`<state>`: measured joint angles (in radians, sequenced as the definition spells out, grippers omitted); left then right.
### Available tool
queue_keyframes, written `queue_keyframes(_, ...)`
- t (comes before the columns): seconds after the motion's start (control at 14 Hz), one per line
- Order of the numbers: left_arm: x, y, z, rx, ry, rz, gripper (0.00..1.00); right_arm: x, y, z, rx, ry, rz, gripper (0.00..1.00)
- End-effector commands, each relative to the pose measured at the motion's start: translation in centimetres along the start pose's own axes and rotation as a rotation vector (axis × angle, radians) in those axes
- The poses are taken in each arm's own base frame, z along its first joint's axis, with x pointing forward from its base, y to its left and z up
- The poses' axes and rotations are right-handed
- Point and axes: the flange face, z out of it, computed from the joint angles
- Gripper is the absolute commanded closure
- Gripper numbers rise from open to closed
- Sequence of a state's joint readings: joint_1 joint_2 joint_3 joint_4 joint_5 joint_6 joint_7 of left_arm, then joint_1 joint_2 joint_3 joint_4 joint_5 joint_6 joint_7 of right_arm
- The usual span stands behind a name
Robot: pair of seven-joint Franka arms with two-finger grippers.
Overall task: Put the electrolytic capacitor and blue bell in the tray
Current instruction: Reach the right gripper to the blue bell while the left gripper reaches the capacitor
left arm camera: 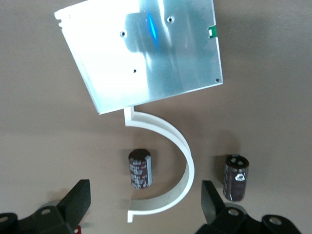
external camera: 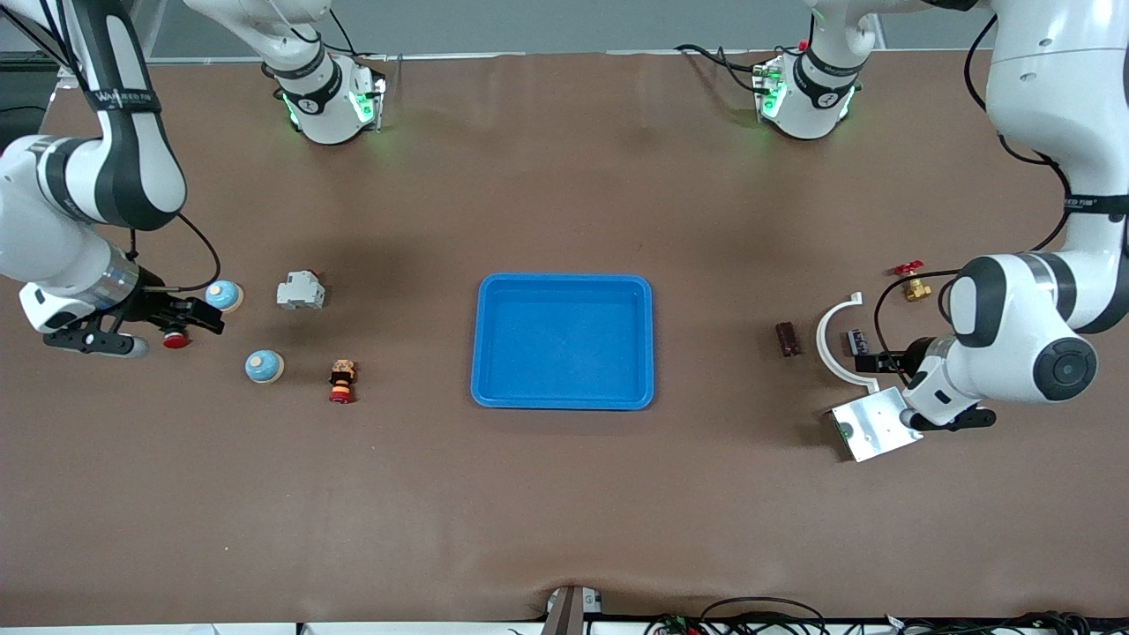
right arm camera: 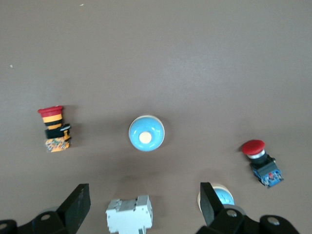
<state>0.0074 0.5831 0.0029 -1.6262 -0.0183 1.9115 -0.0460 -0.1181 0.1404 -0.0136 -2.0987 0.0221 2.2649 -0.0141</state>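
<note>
Blue tray (external camera: 564, 287) sat empty mid-table. Our left gripper (left arm camera: 144, 202) hung wide open, empty, over a capacitor (left arm camera: 140, 168) inside the white arc (left arm camera: 183, 146); right gripper (right arm camera: 141, 204), likewise open, hovered near a blue bell (right arm camera: 146, 133). We judged descending squarely best.

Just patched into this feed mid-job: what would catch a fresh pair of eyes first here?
The shallow bright-blue plastic tray at mid-table, with nothing in it. Toward the right arm's end, two round blue bells lie near the open right end effector, with a white breaker block beside them. Toward the left arm's end, a dark cylindrical capacitor lies beside a white curved plastic bracket and a flat silver metal plate, with the left end effector open above them.
</note>
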Motion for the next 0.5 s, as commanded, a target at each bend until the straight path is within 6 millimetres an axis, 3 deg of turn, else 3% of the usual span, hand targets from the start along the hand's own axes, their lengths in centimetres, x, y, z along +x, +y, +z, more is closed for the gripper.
queue_keyframes(0.0,0.8,0.4,2.3,0.016,-0.019,-0.035,0.00,-0.4,0.6,2.6,0.009,0.018,0.010,0.00)
queue_keyframes(0.14,1.0,0.1,3.5,0.023,-0.037,-0.036,0.00,-0.2,0.7,5.2,0.009,-0.002,0.009,0.00)
queue_keyframes(0.43,1.1,-0.3,4.9,0.024,-0.060,-0.041,0.00,0.3,0.7,7.9,0.006,0.024,0.012,0.00)
